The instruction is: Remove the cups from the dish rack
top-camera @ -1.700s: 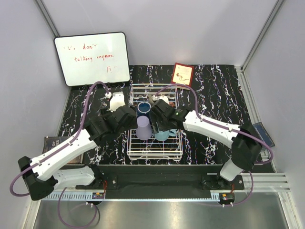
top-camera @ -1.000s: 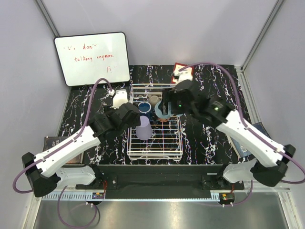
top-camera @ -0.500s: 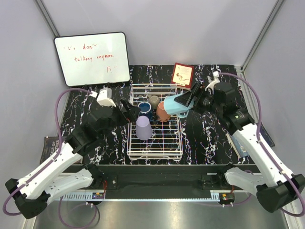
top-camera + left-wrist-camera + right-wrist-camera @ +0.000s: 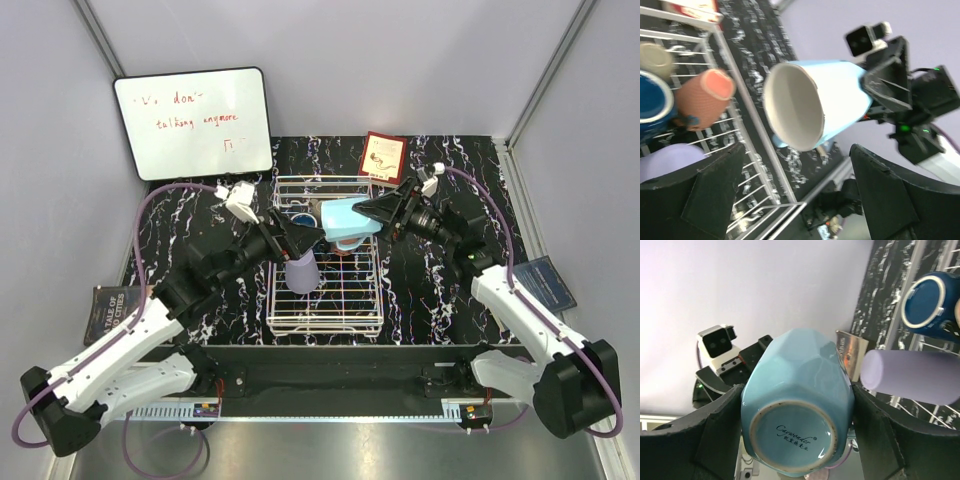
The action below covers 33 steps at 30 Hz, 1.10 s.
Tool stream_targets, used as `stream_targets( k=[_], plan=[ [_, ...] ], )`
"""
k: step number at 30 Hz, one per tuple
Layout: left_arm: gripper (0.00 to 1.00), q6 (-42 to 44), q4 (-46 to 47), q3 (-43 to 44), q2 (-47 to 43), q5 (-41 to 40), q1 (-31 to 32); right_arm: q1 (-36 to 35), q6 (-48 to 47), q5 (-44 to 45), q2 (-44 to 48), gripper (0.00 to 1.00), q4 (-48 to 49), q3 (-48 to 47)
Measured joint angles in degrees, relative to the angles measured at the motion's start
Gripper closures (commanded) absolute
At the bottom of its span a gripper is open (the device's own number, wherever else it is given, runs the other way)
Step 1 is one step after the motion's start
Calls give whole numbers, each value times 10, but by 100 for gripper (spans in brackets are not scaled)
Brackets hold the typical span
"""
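My right gripper (image 4: pixel 372 213) is shut on the light blue mug (image 4: pixel 346 223) and holds it on its side above the far part of the white wire dish rack (image 4: pixel 325 318). In the right wrist view the mug's base (image 4: pixel 796 432) sits between my fingers. My left gripper (image 4: pixel 304 238) is open and empty, just left of the mug, whose mouth (image 4: pixel 792 107) faces it. In the rack are the lavender tumbler (image 4: pixel 301 271), the salmon cup (image 4: pixel 705 97), the dark blue mug (image 4: pixel 652 102) and the grey-beige cup (image 4: pixel 654 57).
A whiteboard (image 4: pixel 193 122) leans at the far left. A red card (image 4: pixel 383 156) stands behind the rack. A dark book (image 4: pixel 107 304) lies at the left table edge and a blue one (image 4: pixel 546 280) at the right edge.
My right gripper lifted the light blue mug out of the rack, swung it right, then brought it back left over the rack. My left gripper rose and turned toward the mug.
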State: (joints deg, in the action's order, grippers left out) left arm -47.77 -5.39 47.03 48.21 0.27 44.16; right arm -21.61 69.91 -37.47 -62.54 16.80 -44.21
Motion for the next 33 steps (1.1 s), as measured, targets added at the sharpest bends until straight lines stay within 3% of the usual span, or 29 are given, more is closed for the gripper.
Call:
stream_targets(
  k=[9,14,21,24,26,33],
  plan=[
    [17,-18,94,-7,34,72,0,0,41,-31,-16,100,81,3],
    [24,-23,128,-7,56,96,3,0,46,-43,-21,100,90,4],
    [51,-28,178,-5,95,112,32,-1,52,-56,-32,100,100,12],
    [73,-26,191,-1,113,118,35,-3,55,-68,-34,100,104,16],
    [100,-27,199,1,124,128,37,-6,57,-75,-37,100,109,18],
    [100,-42,256,6,141,149,40,-4,107,-70,-39,100,148,21]
  ],
)
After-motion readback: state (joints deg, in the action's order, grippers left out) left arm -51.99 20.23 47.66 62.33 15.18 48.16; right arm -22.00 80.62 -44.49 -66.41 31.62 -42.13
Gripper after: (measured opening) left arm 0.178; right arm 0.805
